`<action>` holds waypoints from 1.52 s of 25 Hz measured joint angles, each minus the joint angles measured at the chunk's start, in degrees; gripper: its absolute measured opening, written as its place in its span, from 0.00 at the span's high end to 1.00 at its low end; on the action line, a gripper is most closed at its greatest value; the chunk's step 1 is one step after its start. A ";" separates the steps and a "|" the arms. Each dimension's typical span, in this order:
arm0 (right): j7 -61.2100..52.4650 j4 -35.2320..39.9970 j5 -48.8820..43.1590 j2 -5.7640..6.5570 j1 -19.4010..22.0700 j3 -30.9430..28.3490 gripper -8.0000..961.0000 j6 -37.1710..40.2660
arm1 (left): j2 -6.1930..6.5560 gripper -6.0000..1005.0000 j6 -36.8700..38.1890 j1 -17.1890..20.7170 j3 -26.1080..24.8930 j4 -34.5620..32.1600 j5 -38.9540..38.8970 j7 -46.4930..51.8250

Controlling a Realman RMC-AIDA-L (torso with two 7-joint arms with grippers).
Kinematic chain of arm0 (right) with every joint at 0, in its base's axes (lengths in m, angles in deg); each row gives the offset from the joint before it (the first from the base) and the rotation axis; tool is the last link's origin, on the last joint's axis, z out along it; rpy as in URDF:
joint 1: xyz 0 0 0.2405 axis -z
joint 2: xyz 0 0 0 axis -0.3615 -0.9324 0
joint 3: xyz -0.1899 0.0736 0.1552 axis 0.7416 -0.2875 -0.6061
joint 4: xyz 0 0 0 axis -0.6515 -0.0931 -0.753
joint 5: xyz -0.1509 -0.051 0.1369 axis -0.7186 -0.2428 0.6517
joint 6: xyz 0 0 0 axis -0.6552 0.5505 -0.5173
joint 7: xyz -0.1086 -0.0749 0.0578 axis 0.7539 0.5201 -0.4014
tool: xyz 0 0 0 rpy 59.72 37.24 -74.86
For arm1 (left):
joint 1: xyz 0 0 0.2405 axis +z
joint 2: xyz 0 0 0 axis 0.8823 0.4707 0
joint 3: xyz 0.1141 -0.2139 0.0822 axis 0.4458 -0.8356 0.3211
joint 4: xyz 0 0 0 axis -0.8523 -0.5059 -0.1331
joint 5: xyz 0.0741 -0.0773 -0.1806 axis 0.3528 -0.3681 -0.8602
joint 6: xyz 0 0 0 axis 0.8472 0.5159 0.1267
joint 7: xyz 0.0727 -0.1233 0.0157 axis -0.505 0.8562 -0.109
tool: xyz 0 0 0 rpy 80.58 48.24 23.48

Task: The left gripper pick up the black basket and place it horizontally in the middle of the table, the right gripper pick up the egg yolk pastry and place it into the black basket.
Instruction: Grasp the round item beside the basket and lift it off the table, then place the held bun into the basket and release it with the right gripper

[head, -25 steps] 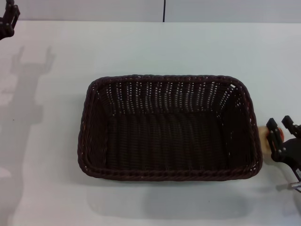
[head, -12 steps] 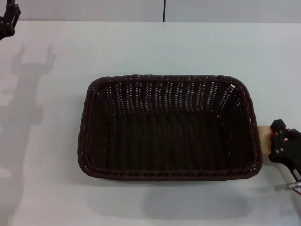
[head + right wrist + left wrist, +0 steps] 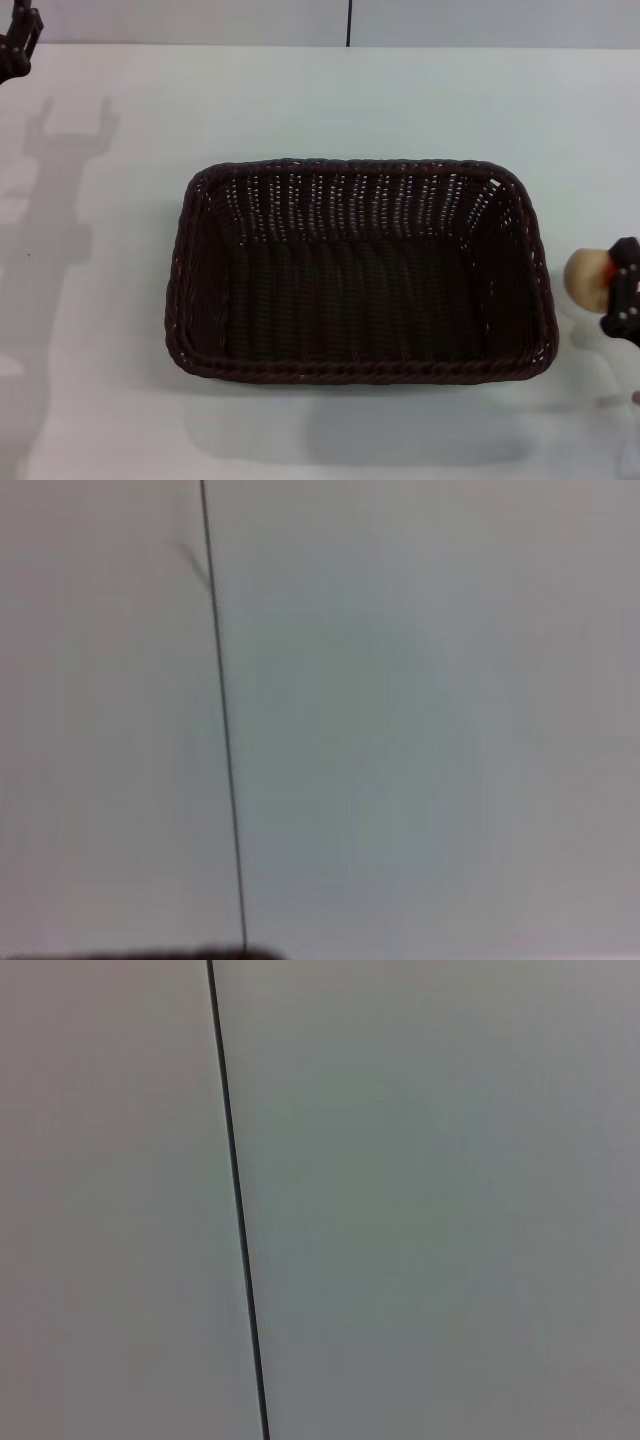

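Observation:
The black basket (image 3: 360,270) lies lengthwise in the middle of the white table (image 3: 100,300), empty. The egg yolk pastry (image 3: 587,275), a cream ball with an orange patch, is just off the basket's right end, a little above the table. My right gripper (image 3: 622,290) at the right edge of the head view is shut on it, mostly cut off by the frame. My left gripper (image 3: 18,40) hangs open and empty at the far left corner, away from the basket. Neither wrist view shows a task object, except for a bit of the basket's rim at the bottom of the right one.
Both wrist views show a plain grey wall with a thin dark vertical seam (image 3: 235,1210) (image 3: 225,730), and the right one also a bit of the basket's rim at the bottom left. The left arm's shadow (image 3: 60,170) falls on the left part of the table.
My right gripper has closed on the pastry and moved it up and to the right, away from the basket's right rim. The basket and left arm have not moved.

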 joint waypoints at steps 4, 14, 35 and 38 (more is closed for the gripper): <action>1.50 -0.46 0.17 -0.03 1.78 -0.14 0.99 8.76 | 0.00 0.19 -0.12 -0.14 0.00 0.00 -0.05 0.00; 5.69 -2.35 -0.70 0.11 0.64 0.60 0.99 23.44 | 0.00 0.19 0.03 0.05 -0.11 0.00 -0.13 0.00; 5.21 -5.41 -16.80 -0.04 -16.56 -0.10 0.98 7.75 | 0.00 0.19 -0.06 0.71 -0.42 -0.43 -0.17 1.41; 5.20 -5.45 -18.09 -0.07 -16.46 -0.15 0.98 7.88 | 0.05 0.19 -0.07 0.70 -0.44 -0.44 -0.17 1.41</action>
